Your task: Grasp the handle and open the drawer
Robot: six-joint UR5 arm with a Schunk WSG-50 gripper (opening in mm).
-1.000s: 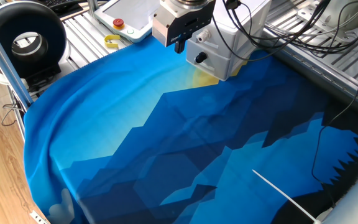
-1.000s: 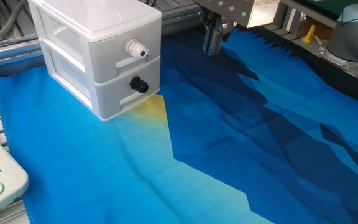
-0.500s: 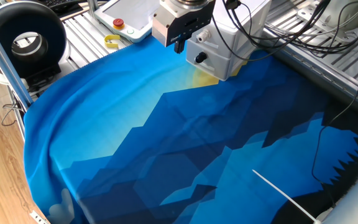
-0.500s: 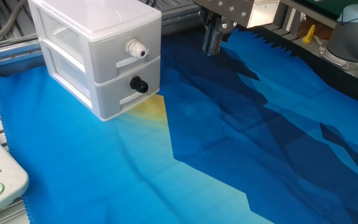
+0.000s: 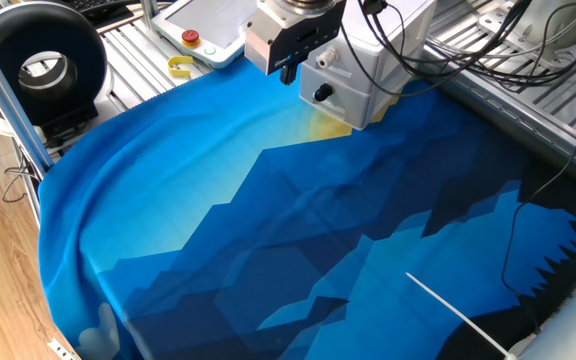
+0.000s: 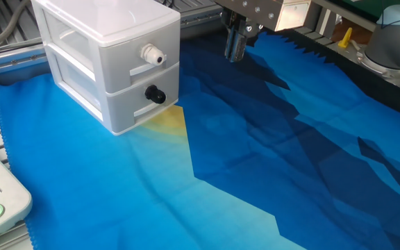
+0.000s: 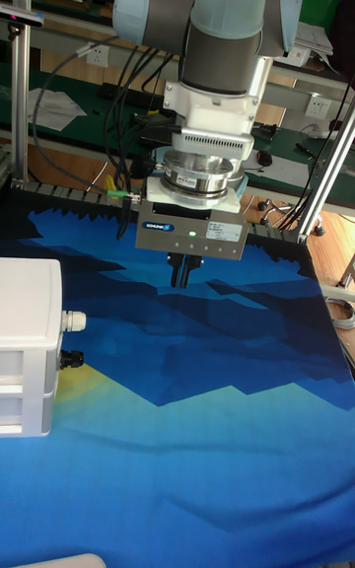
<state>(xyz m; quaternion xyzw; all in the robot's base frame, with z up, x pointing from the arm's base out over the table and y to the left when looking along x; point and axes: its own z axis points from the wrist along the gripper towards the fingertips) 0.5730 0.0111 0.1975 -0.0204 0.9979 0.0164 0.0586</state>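
Above the blue cloth (image 6: 269, 160), the gripper (image 6: 237, 50) hangs with its two fingers drawn together, nothing between them — though from the tall fixed view the narrow dark tips could hide a sliver of a gap. Off to its side, well apart and lower down, sits the white drawer unit; the drawer (image 6: 134, 101) we want is the bottom one, fully shut, and its handle (image 6: 154, 94), the small black knob, faces out toward the open cloth. Directly over that knob sits a white knob (image 6: 150, 53) on the upper drawer, so there's a lookalike close by.

By my reading this is the approach stage: no contact, tool high and off-line from the knob. What's next calls for the fingers to spread, the tool to drop to the knob's level and come in front-on, then close around it and pull straight out. The unit looks light, so it may slide along with the pull.

Beneath the tool, the cloth lies rumpled, with a yellow patch at the unit's foot. Beyond it, a white panel with a red button (image 5: 190, 38), aluminium framing and hanging cables.
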